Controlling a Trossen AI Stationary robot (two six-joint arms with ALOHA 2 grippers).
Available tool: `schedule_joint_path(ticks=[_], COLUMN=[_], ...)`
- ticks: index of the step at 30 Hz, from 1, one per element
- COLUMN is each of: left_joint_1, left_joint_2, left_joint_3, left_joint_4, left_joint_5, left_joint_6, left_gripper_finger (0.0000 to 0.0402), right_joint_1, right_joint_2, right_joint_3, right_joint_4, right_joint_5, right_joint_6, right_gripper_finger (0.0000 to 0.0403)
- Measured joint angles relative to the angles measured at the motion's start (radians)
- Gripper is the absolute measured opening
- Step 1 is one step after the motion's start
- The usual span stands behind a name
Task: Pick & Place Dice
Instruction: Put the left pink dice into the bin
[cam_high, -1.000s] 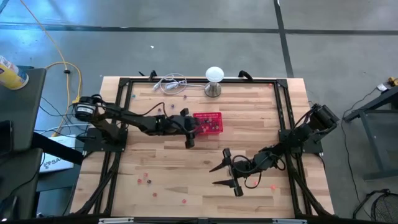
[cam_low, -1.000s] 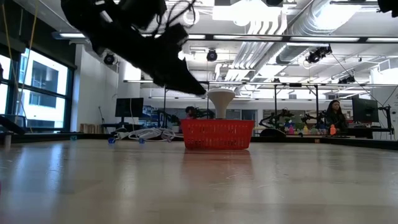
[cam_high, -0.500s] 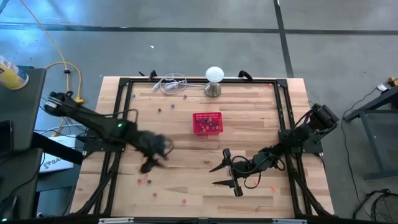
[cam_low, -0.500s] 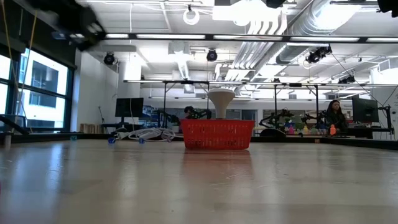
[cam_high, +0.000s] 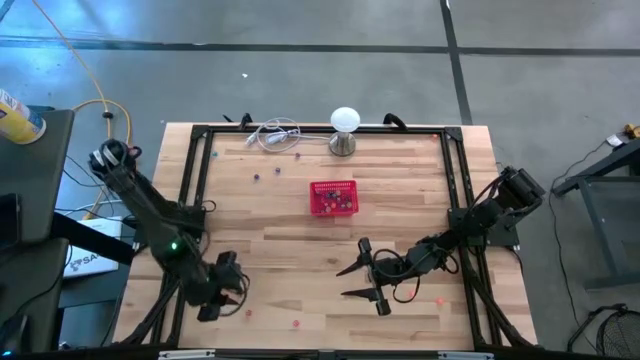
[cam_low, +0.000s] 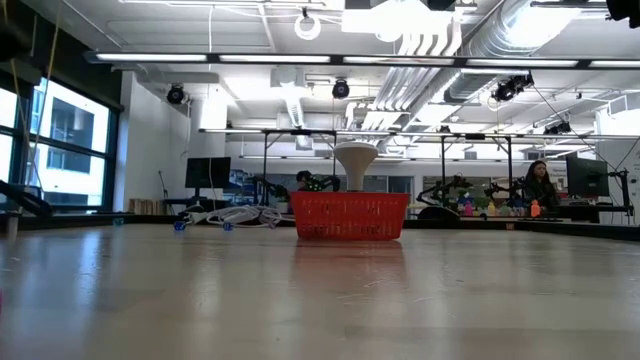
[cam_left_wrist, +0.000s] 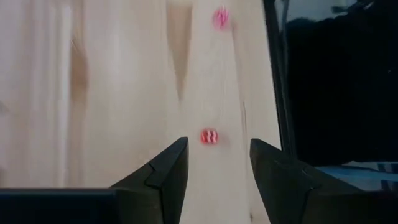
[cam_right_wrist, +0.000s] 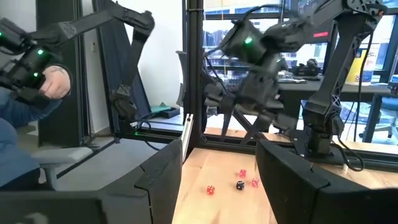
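The red mesh basket (cam_high: 333, 197) stands mid-table with dice inside; it also shows in the low view (cam_low: 350, 216). Loose dice lie at the near left (cam_high: 250, 312). My left gripper (cam_high: 215, 300) hangs open over that near-left patch, tilted downward. In its wrist view the open left gripper (cam_left_wrist: 217, 146) has a red die (cam_left_wrist: 209, 137) on the wood just ahead of it, untouched, and a pink die (cam_left_wrist: 221, 17) farther off. My right gripper (cam_high: 358, 281) waits open at the near right, pointing level toward the table's left; its wrist view shows several dice (cam_right_wrist: 240, 185) beyond its fingers.
A white ball-shaped lamp (cam_high: 344, 130) and a white cable (cam_high: 272, 135) sit at the far edge. A black frame (cam_high: 455, 190) borders the table. More dice lie near the front edge (cam_high: 295, 323). A person's hand (cam_right_wrist: 56, 81) shows beyond the table's front edge.
My left gripper has swung from beside the red basket toward the table's near-left corner, turning and tipping downward, and has left the low view. It stays open with nothing in it.
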Motion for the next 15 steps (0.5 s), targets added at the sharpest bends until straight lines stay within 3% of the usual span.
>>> schedule_joint_path(ticks=[4, 9, 12, 15], left_joint_1=[-0.033, 0.023, 0.119, 0.210], left_joint_2=[0.066, 0.067, 0.042, 0.027], left_joint_3=[0.000, 0.000, 0.003, 0.004], left_joint_4=[-0.002, -0.003, 0.010, 0.009], left_joint_5=[0.023, 0.045, 0.013, 0.057], left_joint_6=[-0.130, -0.051, 0.091, 0.115], left_gripper_finger=[0.0165, 0.0165, 0.0165, 0.0165], right_joint_1=[0.000, -0.022, -0.051, -0.114], right_joint_2=[0.000, 0.001, 0.001, -0.001], right_joint_3=[0.000, 0.001, 0.036, 0.086], right_joint_4=[0.001, 0.010, 0.099, 0.147], right_joint_5=[-0.001, -0.158, -0.056, 0.046], right_joint_6=[-0.019, -0.148, -0.356, -0.467], right_gripper_finger=[0.0195, 0.0195, 0.0195, 0.0195])
